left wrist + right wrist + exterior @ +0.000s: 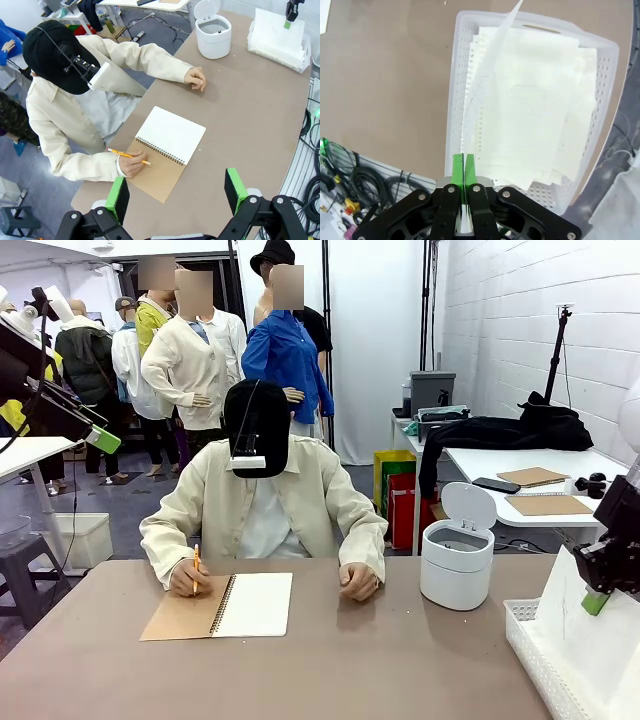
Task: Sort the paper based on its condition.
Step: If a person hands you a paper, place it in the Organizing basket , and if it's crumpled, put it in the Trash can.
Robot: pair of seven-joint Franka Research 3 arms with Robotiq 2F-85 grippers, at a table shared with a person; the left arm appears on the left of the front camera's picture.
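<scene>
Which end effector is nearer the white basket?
Right. The right end effector hangs just above the basket, gripping a paper sheet; the left end effector hovers across the table.

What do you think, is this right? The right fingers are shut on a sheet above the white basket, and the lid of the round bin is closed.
Not quite: the lid of the bin stands open, as the front view shows. The rest is right: the right fingers are shut on a sheet above the basket.
</scene>
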